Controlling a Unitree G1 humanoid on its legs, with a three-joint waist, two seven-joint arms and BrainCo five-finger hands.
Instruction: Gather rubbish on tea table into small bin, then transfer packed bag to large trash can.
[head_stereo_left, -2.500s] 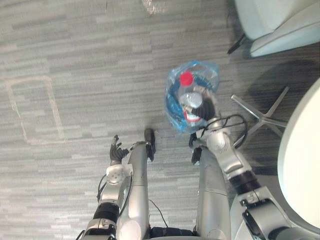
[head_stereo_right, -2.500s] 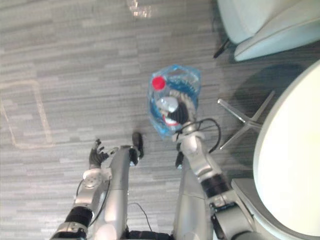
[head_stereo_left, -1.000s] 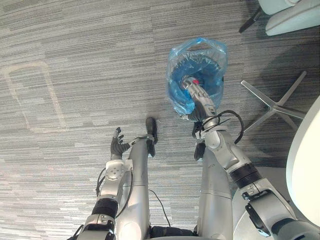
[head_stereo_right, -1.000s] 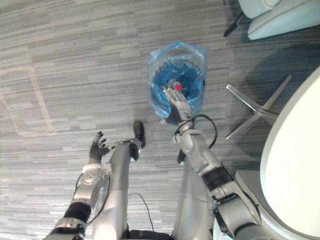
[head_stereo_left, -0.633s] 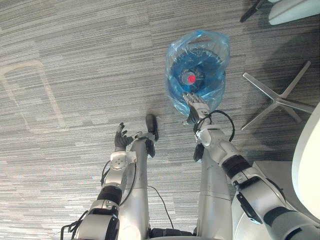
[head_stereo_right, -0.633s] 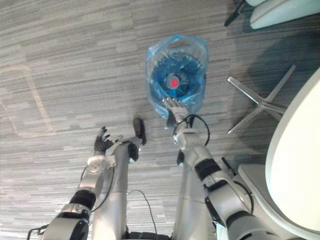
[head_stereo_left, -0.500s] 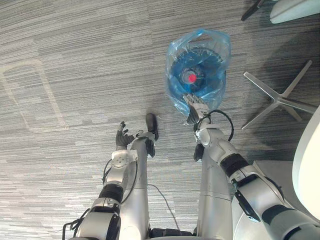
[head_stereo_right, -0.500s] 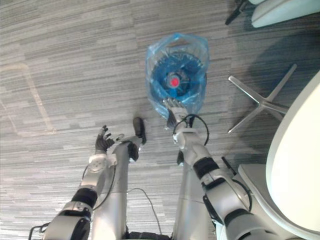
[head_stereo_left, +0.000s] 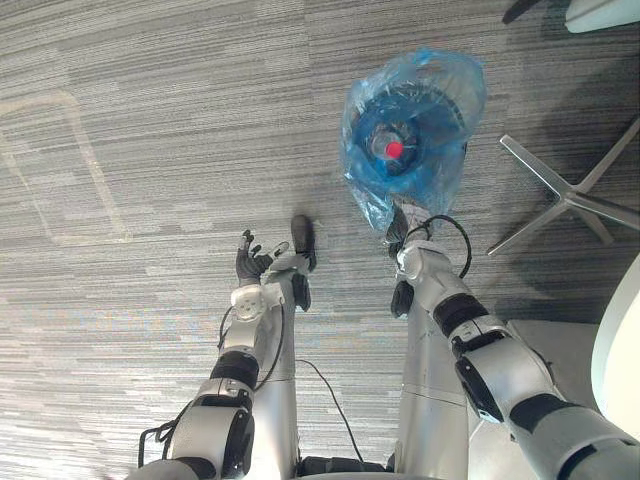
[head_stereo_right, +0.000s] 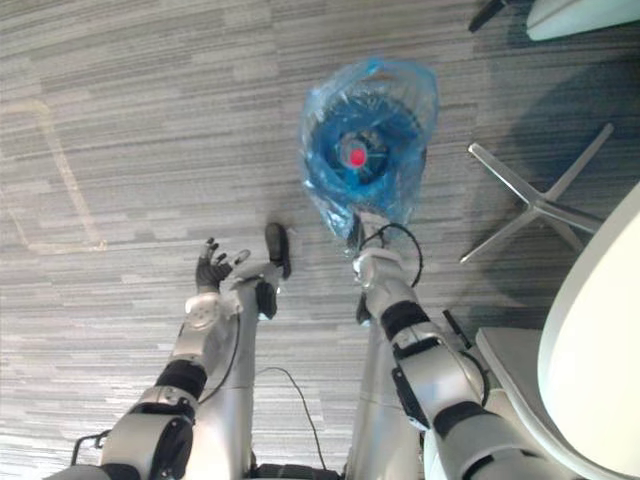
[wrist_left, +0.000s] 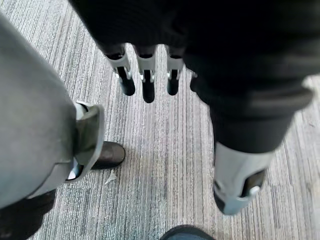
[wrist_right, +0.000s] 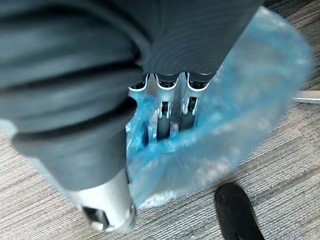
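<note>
Where the blue bag (head_stereo_left: 410, 130) meets the right hand (wrist_right: 167, 95), its near rim drapes over the hand, and the hand has not yet closed on the plastic. The bag sits open-mouthed over the grey carpet (head_stereo_left: 170, 90), straight ahead of the right arm; whether it rests there or hangs is unclear. Inside lies a bottle (head_stereo_left: 394, 150) with a red cap, cap upward; the small bin is under the plastic. The step in hand is judged to be securing the packed bag for carriage to the large trash can. It is best done by gathering a full fold of rim, not one thin edge, and lifting straight up so the mouth stays uppermost. The swing should clear the table base (head_stereo_left: 565, 195) near the bag's right. The left hand (head_stereo_left: 252, 262) hovers spread and empty over the carpet, well apart from the bag, free to steady the far rim. Count: one bag, one bottle visible, one table base, one taped outline (head_stereo_left: 60, 170) on the carpet, one white tabletop (head_stereo_right: 600, 340), two hands.
</note>
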